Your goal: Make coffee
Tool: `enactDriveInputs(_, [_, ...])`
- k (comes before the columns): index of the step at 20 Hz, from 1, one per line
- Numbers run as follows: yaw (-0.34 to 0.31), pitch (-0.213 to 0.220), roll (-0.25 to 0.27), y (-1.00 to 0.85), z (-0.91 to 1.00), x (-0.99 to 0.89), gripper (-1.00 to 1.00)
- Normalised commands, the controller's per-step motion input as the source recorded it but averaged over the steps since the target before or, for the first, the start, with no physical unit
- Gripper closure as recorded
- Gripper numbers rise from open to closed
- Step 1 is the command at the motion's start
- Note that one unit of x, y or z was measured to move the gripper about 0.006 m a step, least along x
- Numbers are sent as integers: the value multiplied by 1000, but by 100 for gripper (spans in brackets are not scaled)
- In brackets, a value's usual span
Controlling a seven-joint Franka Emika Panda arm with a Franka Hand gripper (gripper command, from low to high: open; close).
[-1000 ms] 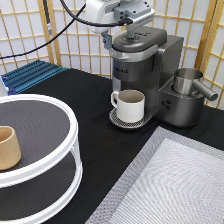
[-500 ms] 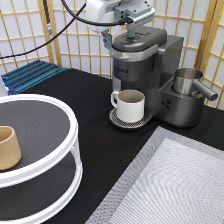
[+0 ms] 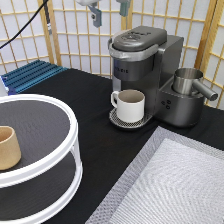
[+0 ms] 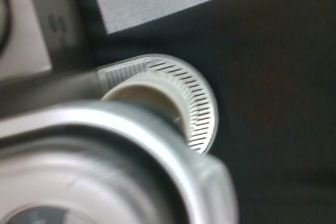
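While no lettering reads, pincer (image 3: 109,14) hangs open above closed brewer (image 3: 142,62).

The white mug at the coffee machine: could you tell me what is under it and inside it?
The white mug stands on the machine's round slotted drip tray, beneath the closed coffee machine. Its inside looks tan and empty; the bottom is hidden. The gripper hangs open above.

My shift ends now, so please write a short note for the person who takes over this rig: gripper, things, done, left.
Gripper: open, holds nothing, high above the coffee machine.
Machine lid is shut. White mug stands on the drip tray under the spout.
Coffee pod: not in view; whether it is inside the machine cannot be told.
Done: mug in place.
Left: no brewing shows yet.
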Motion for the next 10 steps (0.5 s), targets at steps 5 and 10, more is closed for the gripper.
enactDriveInputs(5, [30, -176, -31, -954, -301, -115, -100])
enactDriveInputs(10, [21, -81, -37, -156, -90, -172, -100])
